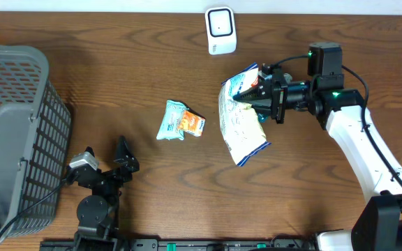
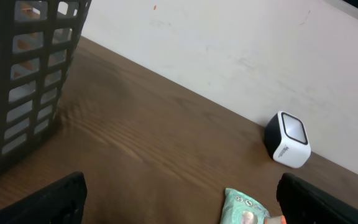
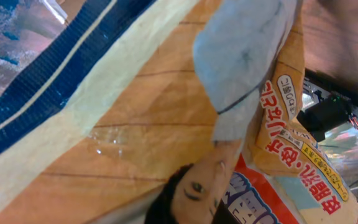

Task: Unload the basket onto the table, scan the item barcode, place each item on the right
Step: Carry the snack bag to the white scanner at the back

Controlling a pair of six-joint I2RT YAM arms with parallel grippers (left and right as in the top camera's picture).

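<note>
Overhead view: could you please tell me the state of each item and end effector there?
large bag, held at its upper end
right end effector, shut on the large bag
left end effector, open, empty
small packet, lying flat, untouched
scanner, upright at table's edge
basket, upright, nothing visible inside

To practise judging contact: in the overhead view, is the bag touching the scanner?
No, the jaws of the right gripper clamp the bag, and bare table shows between it and the scanner.
</note>
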